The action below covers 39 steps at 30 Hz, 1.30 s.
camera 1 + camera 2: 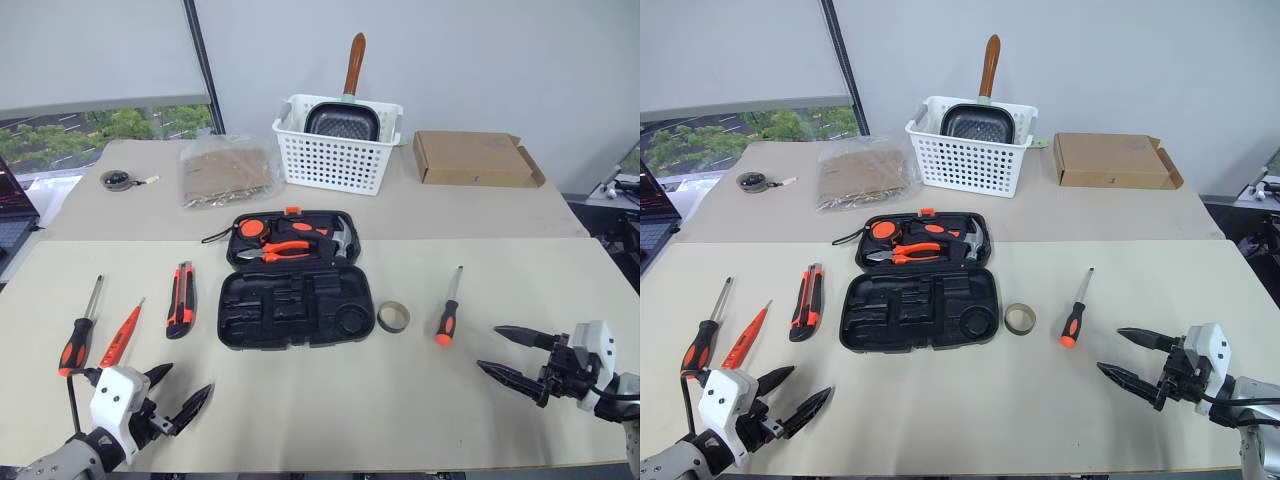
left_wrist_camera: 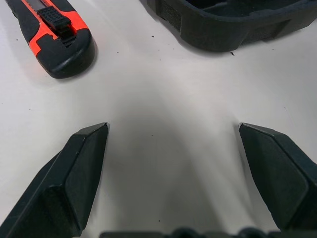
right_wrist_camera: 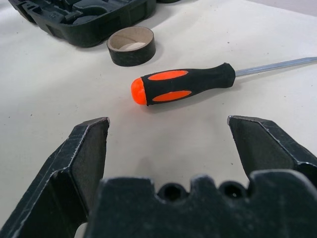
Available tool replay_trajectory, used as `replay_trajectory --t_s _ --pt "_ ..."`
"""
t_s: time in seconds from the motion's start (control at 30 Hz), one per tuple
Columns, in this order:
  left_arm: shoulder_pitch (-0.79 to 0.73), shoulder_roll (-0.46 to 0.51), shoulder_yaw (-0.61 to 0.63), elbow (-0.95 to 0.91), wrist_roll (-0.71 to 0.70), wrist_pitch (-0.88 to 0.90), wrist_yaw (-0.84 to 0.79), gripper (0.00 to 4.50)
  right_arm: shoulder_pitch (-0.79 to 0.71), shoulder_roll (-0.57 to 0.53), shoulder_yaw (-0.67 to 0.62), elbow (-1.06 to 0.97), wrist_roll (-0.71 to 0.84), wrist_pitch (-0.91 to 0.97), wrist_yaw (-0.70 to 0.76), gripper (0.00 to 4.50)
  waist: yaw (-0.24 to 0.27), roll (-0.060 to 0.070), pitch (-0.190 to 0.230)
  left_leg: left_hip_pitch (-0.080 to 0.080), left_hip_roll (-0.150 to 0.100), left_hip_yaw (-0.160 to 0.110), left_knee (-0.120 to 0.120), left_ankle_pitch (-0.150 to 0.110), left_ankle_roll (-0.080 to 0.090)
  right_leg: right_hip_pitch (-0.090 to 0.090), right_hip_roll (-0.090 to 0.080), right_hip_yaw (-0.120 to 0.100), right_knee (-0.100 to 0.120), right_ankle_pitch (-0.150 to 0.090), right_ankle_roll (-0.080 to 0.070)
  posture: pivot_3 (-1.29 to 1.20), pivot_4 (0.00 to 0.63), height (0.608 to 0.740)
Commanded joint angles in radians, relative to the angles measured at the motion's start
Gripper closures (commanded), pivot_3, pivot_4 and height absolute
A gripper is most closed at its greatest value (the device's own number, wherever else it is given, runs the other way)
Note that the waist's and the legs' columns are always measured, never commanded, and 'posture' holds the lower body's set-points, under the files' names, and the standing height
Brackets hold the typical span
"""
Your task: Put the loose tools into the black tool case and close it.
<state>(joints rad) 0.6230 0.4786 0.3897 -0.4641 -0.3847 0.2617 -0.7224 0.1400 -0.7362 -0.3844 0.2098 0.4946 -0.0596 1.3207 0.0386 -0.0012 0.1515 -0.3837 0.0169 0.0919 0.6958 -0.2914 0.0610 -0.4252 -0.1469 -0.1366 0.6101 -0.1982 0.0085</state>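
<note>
Case [image 1: 290, 285] lies open at table centre, lid half holding pliers [image 1: 290, 252] and hammer [image 1: 335, 240], front half's recesses vacant; tape roll [image 1: 393, 317] just right of the case; one screwdriver [image 1: 447, 310] right of the roll, handle toward the robot; knife [image 1: 180, 299] left of the case; red tester [image 1: 122, 334] and second screwdriver [image 1: 80, 331] further left, apart from each other. Left gripper [image 1: 178, 394] hovers near the table's front edge, jaws spread wide, holding nothing; right gripper [image 1: 510, 354] likewise wide and empty, pointing toward the nearer screwdriver's handle, not touching it.
</note>
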Motion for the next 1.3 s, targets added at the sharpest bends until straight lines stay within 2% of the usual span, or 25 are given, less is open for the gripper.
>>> replay_trajectory --t_s 0.03,0.2,0.37,0.47,0.57,0.77,0.93,1.03,1.27,1.3 --pt "0.009 -0.007 -0.005 -0.018 -0.002 -0.031 -0.001 0.00 -0.018 -0.018 -0.025 0.035 0.009 -0.043 0.019 0.08 0.000 0.000 0.000 0.000 0.000 0.000 0.000 0.000 0.000 0.000 0.000 0.000 0.000 0.000 0.000 0.00 0.150 0.700" --pt "-0.005 -0.024 0.005 0.001 -0.012 -0.057 0.002 0.00 -0.049 -0.036 -0.030 0.111 -0.003 -0.089 0.046 0.08 0.000 0.000 0.000 0.000 0.000 0.000 0.000 0.000 0.001 0.000 0.000 0.001 0.000 -0.001 -0.001 0.00 0.150 0.700" --pt "-0.023 -0.010 0.111 -0.029 -0.101 -0.063 -0.006 0.00 -0.079 -0.051 -0.028 0.064 0.016 -0.072 0.041 0.08 -0.001 0.000 0.000 0.000 0.000 0.000 0.000 0.000 0.001 0.000 0.000 0.000 0.001 0.000 0.000 0.00 0.150 0.700" --pt "-0.064 0.003 0.204 -0.027 -0.197 -0.038 0.009 0.00 -0.112 -0.056 -0.013 -0.032 0.060 -0.009 0.034 0.08 -0.003 0.000 0.000 0.000 0.000 0.000 0.000 0.000 0.001 0.000 0.000 0.001 0.000 0.000 0.000 0.00 0.150 0.700" --pt "-0.127 0.033 0.292 0.013 -0.258 0.021 0.073 0.00 -0.176 -0.051 0.024 -0.149 0.111 0.082 0.017 0.08 -0.003 0.000 0.000 0.001 0.000 0.000 0.000 0.000 0.000 0.000 0.000 0.001 0.001 0.001 0.001 0.00 0.150 0.700" --pt "-0.269 0.109 0.408 0.169 -0.244 0.181 0.291 0.00 -0.349 -0.020 0.140 -0.344 0.203 0.249 -0.021 0.08 -0.002 -0.001 0.001 0.001 0.000 -0.001 0.000 0.001 0.000 0.000 0.001 0.000 0.001 0.003 0.004 0.00 0.150 0.700" --pt "-0.278 0.148 0.379 0.239 -0.184 0.259 0.337 0.00 -0.433 -0.003 0.199 -0.415 0.242 0.317 -0.022 0.08 0.002 -0.004 0.000 0.000 -0.001 -0.001 0.000 0.001 0.006 0.000 0.000 0.000 -0.001 0.003 0.003 0.00 0.150 0.700" --pt "-0.283 0.175 0.320 0.266 -0.142 0.306 0.332 0.00 -0.478 0.001 0.229 -0.452 0.258 0.359 -0.021 0.08 0.005 -0.004 0.000 -0.001 -0.002 0.000 0.001 0.000 0.003 0.000 -0.001 0.000 -0.003 0.006 -0.002 0.00 0.150 0.700" --pt "-0.361 0.186 0.248 0.370 -0.095 0.374 0.344 0.00 -0.534 0.022 0.259 -0.511 0.289 0.409 -0.032 0.08 0.003 -0.005 0.000 -0.001 -0.001 -0.001 0.000 -0.003 -0.001 0.000 -0.001 -0.001 -0.002 0.004 0.001 0.00 0.150 0.700" --pt "-0.370 0.186 0.246 0.388 -0.093 0.376 0.342 0.26 -0.532 0.021 0.258 -0.516 0.291 0.412 -0.033 0.03 0.003 -0.005 0.000 0.000 -0.001 -0.001 0.000 -0.003 -0.002 0.000 -0.001 -0.001 -0.001 0.004 0.001 0.00 0.150 0.700"
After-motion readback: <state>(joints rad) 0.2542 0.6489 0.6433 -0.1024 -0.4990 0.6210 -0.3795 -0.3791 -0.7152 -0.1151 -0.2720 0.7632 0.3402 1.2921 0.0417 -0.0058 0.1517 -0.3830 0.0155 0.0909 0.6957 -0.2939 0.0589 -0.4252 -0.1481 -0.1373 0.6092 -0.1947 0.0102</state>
